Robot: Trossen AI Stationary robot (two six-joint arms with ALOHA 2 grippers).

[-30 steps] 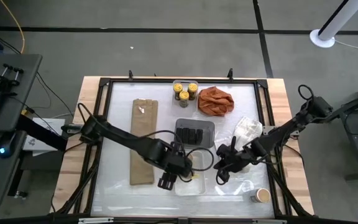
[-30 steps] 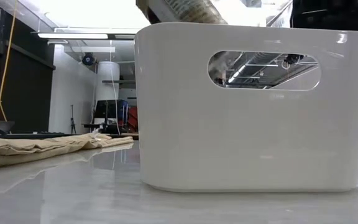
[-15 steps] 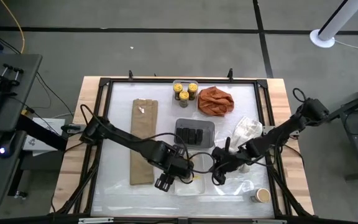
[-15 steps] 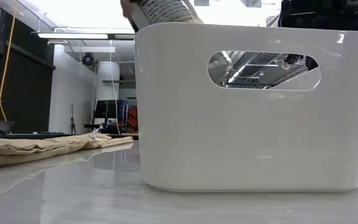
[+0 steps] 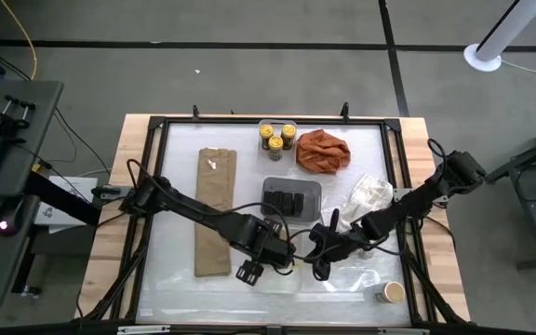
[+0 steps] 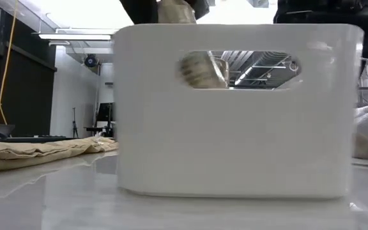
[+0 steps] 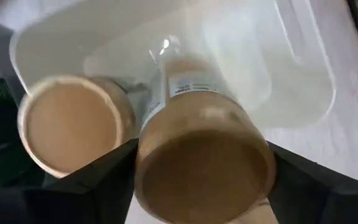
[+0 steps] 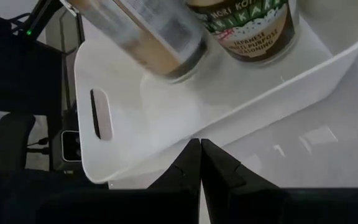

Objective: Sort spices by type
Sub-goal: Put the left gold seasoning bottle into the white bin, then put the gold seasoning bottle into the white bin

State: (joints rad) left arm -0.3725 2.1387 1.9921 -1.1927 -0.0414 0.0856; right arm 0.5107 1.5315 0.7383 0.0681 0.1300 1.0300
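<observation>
Seen from above, at lower centre of the frame: left gripper [image 5: 270, 253] over the white bin [image 5: 282, 275], right gripper [image 5: 316, 257] just beside the bin's right edge, fingers pressed together and pinching nothing. In the left wrist view, a tan-topped tub [image 7: 204, 163] filling the middle of the frame between the left fingers [image 7: 98, 180], which stand spread on either side of it; impossible to tell whether those fingers touch it. A second tan-topped tub [image 7: 70, 130] just beside it at left of that frame, standing inside the bin. In the right wrist view, closed dark fingertips [image 8: 199, 163] at bottom centre, outside the bin's white wall, with the tilted tub at upper centre and the upright labelled one to its right. In the low view, the bin filling the middle of the frame, a tub [image 6: 202, 70] showing through its handle slot. Back in the high view: third tan-topped tub [image 5: 393, 293] alone at lower right, well apart from the bin; three yellow-lidded jars [image 5: 276, 137] in a clear tray at upper centre; four dark tins [image 5: 288, 200] in a grey tray at centre. Also on the table: tan cloth strip [image 5: 215, 210] at left, orange cloth [image 5: 323, 151] upper right.
</observation>
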